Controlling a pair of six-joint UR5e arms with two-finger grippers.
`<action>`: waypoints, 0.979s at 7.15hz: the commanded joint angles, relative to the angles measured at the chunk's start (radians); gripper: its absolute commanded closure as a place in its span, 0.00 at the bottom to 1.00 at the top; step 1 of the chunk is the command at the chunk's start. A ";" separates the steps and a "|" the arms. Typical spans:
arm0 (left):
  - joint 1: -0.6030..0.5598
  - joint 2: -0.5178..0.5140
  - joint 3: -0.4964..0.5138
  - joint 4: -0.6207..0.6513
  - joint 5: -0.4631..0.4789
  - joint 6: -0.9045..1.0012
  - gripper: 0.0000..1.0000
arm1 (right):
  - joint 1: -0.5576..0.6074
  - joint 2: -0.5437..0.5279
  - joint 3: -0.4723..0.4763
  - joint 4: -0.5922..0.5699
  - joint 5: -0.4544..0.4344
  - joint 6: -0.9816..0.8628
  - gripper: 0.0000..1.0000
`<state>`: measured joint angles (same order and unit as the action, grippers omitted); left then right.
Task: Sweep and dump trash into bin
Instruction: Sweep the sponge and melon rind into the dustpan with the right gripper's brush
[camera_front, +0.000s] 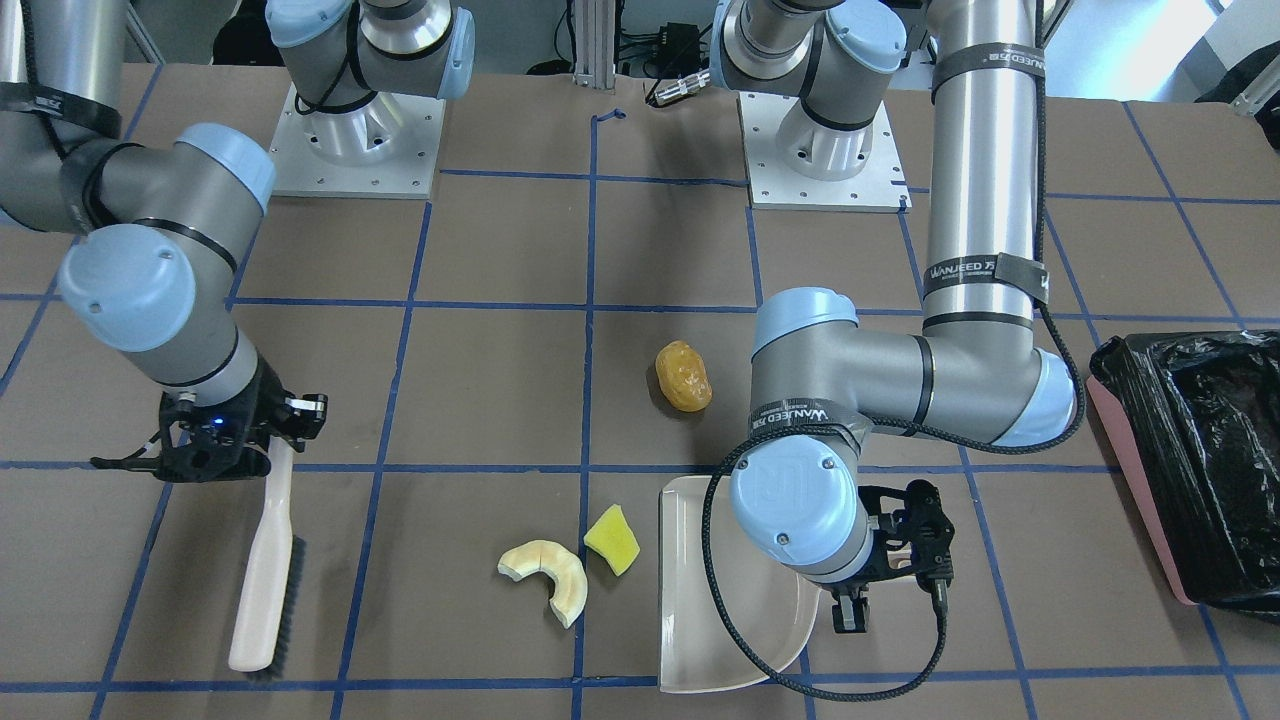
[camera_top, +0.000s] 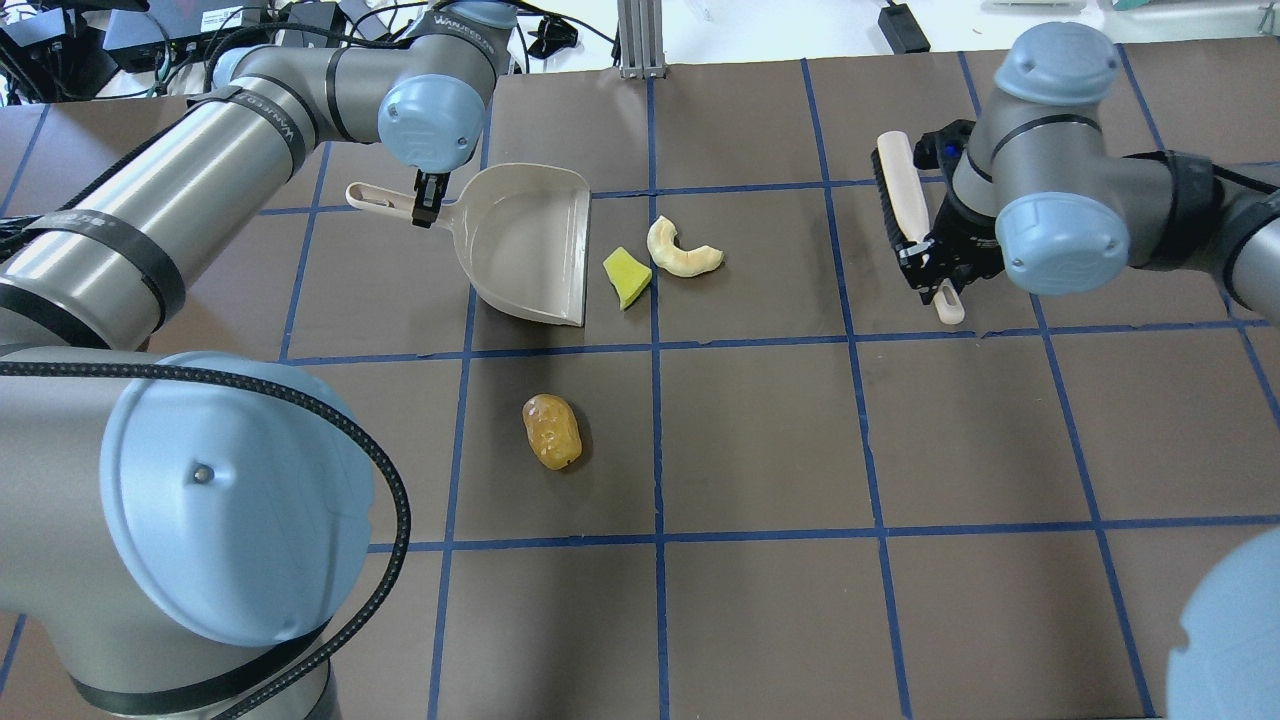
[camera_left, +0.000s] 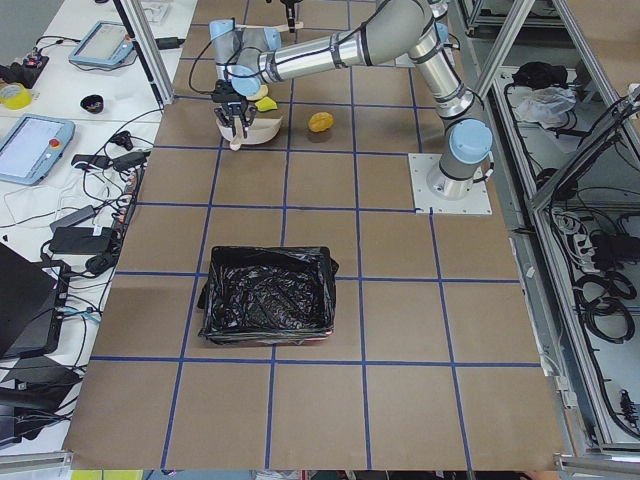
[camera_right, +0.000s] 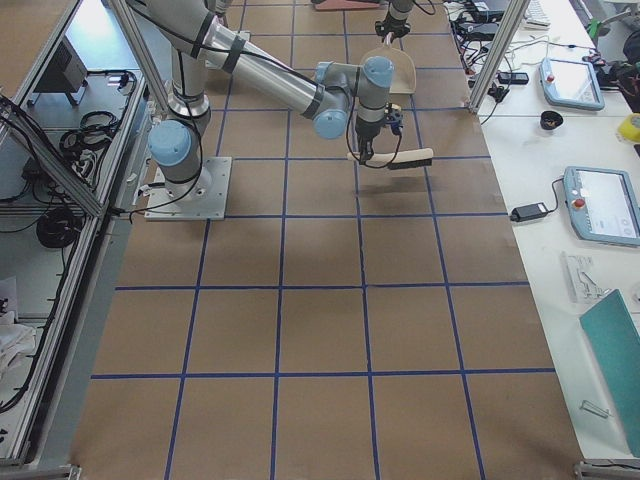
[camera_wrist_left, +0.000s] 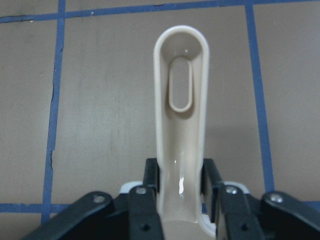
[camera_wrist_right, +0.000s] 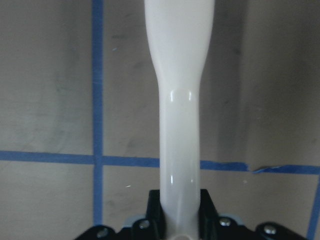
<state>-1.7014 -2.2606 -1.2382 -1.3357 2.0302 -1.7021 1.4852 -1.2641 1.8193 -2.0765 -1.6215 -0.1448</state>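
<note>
— Front-facing view?
— The left pincer is at the handle end of the dustpan. The yellow-green wedge lies just beside the pan's open lip, on the far side from that pincer, with the cream crescent next to it.
— Overhead?
— The right pincer holds the brush, well apart from the orange lump on the bench.
— Left side view?
— The bin stands well apart from the trash.
— Wrist views?
— Each pincer is clamped on its handle.

The bin, well apart from the dustpan, runs off the picture's edge; the left arm hides the dustpan's handle.
</note>
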 joint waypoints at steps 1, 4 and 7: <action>-0.018 -0.004 -0.001 -0.003 -0.005 -0.054 1.00 | 0.133 0.015 -0.011 0.049 -0.001 0.172 0.94; -0.046 -0.014 -0.004 -0.002 -0.015 -0.132 1.00 | 0.266 0.046 -0.025 0.047 0.014 0.339 0.96; -0.076 -0.010 -0.004 -0.003 -0.016 -0.181 1.00 | 0.343 0.081 -0.037 0.049 0.121 0.468 0.96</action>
<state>-1.7645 -2.2719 -1.2425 -1.3387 2.0153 -1.8641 1.8055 -1.1911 1.7915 -2.0286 -1.5421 0.2848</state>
